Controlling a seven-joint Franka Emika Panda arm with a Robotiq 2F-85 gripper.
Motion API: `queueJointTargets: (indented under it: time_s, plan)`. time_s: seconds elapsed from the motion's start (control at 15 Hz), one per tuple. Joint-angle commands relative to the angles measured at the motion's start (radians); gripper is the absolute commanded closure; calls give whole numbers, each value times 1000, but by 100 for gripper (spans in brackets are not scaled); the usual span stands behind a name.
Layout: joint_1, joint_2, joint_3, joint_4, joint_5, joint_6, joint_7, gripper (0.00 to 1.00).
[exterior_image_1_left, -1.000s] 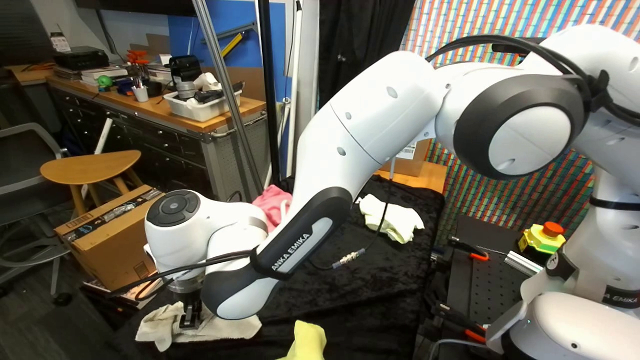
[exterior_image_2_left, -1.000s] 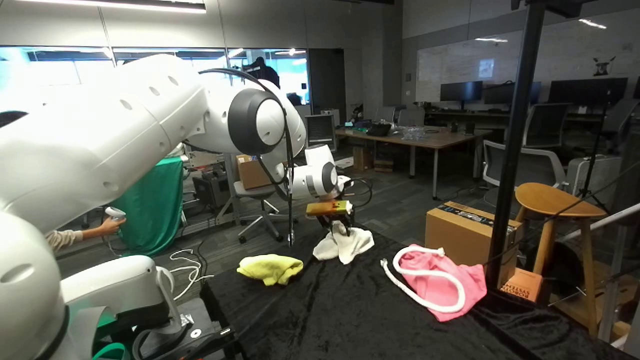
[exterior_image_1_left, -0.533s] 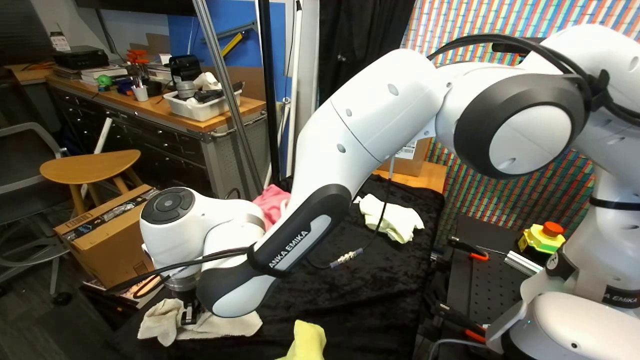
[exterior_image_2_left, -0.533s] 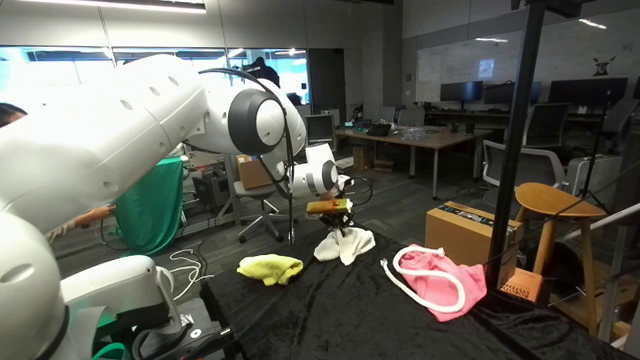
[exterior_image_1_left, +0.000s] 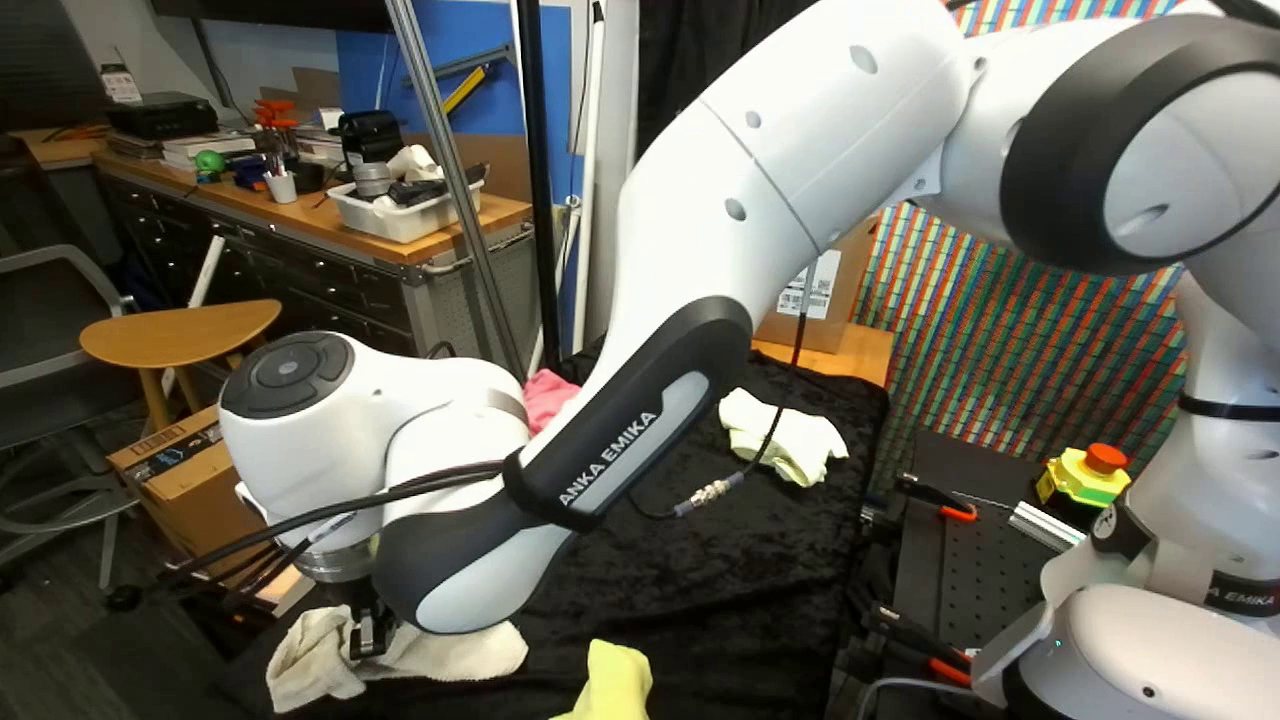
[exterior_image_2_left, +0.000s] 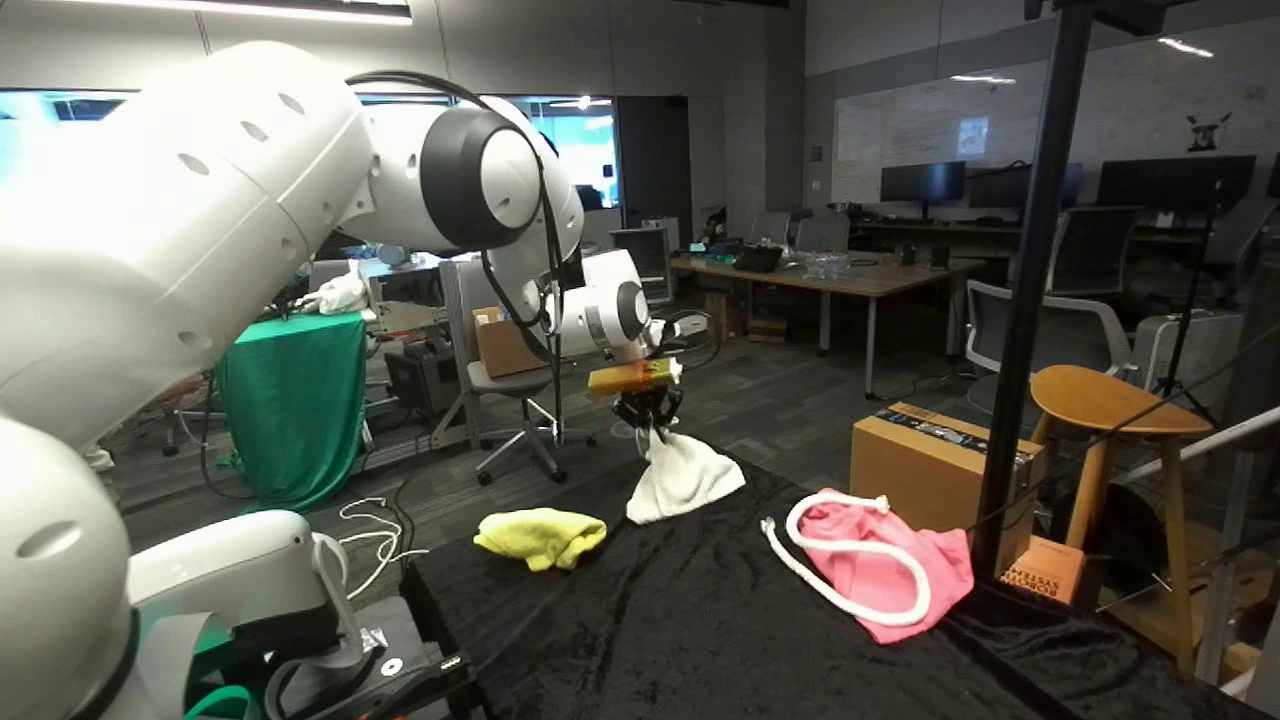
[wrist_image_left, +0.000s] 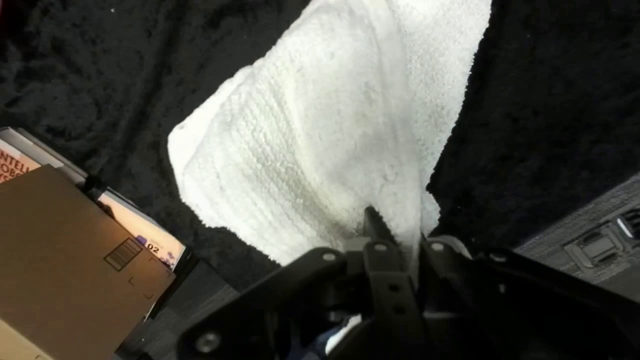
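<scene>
White cloth (wrist_image_left: 345, 100), fuzzy and soft-looking, is pinched tight in the gripper (exterior_image_2_left: 650, 428) over there. One bit of it rises to a point, and the rest lies on the black tabletop (exterior_image_2_left: 720, 620), near an edge. In the wrist view I can see one dark fingertip (wrist_image_left: 377, 225) against the cloth, but the other is mostly hidden behind a fold. The top of the cloth is cut off there too, and so is the left side of a brown box (wrist_image_left: 80, 250). In an exterior view a yellow cloth (exterior_image_1_left: 618, 680) is chopped off at the bottom, the gripper covers the middle of the white cloth, and the big white arm (exterior_image_1_left: 690, 230) hides part of a pink cloth (exterior_image_1_left: 545, 395). A white rope (exterior_image_2_left: 868, 547) curls over the pink cloth. A pale, crumpled cloth (exterior_image_1_left: 785, 440) lies farther along the tabletop; I can't make out how it is folded
</scene>
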Motion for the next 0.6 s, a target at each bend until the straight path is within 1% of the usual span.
queueJointTargets:
  time_s: [0.0, 0.2, 0.53]
  plan:
    - [-11, -187, 0, -172, -29, 18, -14, 98]
    - [-36, -307, -23, -254, -35, 36, 6, 98]
    - [-125, -482, -62, -364, -37, 62, 26, 98]
